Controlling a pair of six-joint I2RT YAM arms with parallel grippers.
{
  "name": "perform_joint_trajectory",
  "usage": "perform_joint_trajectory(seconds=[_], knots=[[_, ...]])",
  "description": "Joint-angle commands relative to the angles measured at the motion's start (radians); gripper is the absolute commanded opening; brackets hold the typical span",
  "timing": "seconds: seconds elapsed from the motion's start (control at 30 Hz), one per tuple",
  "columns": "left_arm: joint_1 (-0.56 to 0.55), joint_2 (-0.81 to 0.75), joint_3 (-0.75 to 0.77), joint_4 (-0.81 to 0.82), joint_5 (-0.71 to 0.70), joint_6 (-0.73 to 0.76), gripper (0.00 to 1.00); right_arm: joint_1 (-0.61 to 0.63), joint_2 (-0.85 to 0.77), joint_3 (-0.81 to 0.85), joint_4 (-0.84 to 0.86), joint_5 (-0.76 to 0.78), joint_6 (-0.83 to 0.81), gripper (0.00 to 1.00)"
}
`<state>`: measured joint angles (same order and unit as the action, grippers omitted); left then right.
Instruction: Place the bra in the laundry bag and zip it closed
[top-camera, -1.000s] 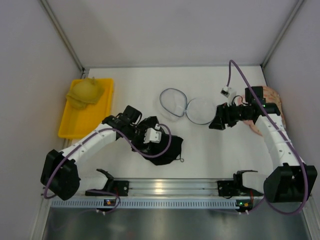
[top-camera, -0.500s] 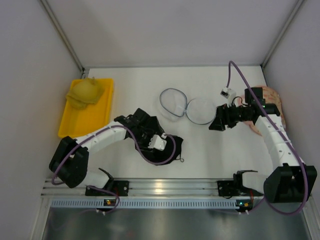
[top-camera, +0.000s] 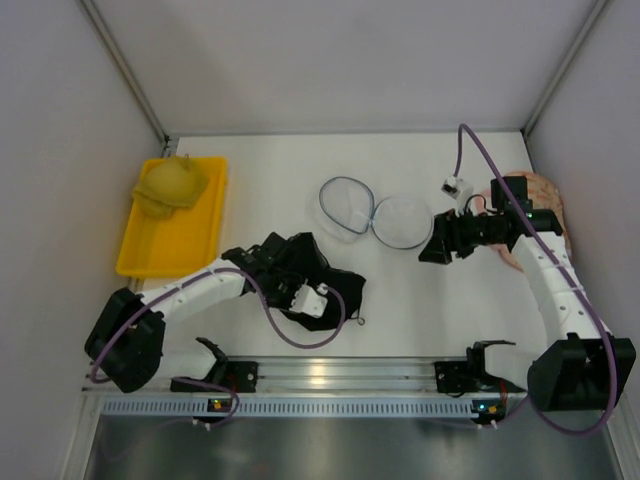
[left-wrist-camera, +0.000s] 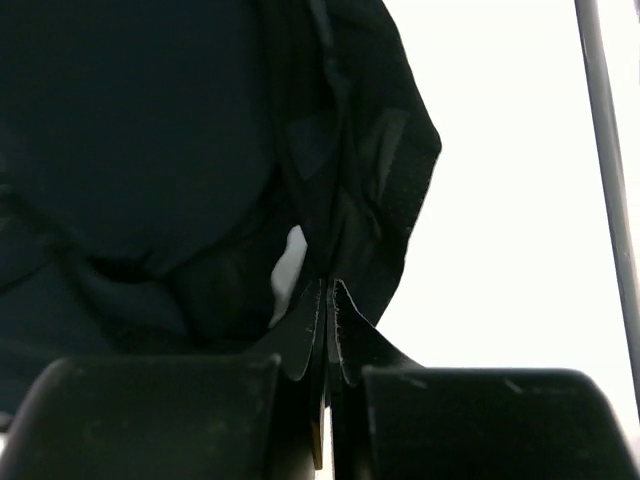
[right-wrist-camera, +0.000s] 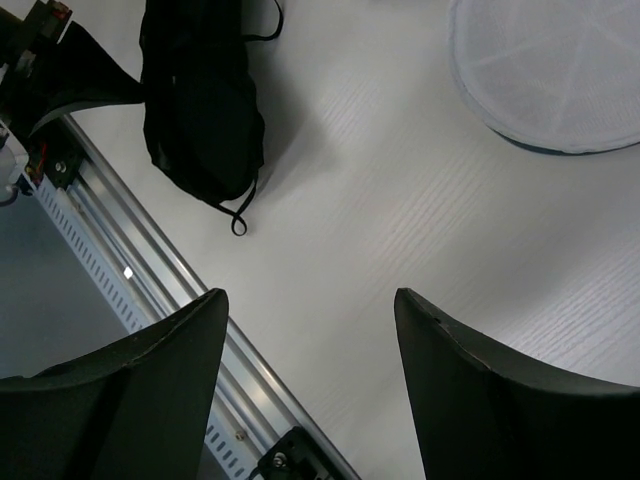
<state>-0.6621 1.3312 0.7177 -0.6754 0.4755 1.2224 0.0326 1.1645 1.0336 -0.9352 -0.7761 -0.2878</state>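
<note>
Left tool (left-wrist-camera: 326, 296), angled low, seemingly pinches the bra (left-wrist-camera: 140, 150).

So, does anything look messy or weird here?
A little. The black bra lies crumpled, one edge pinched in the shut left gripper. A pink bra sits far right, away from the yellow tray holding a mustard bra. Nothing looks spilled or broken.

bra (top-camera: 343, 287): black, crumpled, on table (top-camera: 420, 320) near front edge, left of centre | laundry bag (top-camera: 400, 220): white mesh, both round halves open side by side, mid-table
</note>
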Motion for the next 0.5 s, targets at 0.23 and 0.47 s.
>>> perform_joint_trajectory(seconds=[0.23, 0.47], knots=[[-0.039, -0.263, 0.115, -0.05, 0.052, -0.196, 0.0, 0.004, -0.026, 0.04, -0.024, -0.017, -0.027, 0.66], [-0.04, -0.207, 0.227, -0.079, 0.02, -0.229, 0.04, 0.004, -0.016, 0.048, -0.024, -0.023, -0.027, 0.66]])
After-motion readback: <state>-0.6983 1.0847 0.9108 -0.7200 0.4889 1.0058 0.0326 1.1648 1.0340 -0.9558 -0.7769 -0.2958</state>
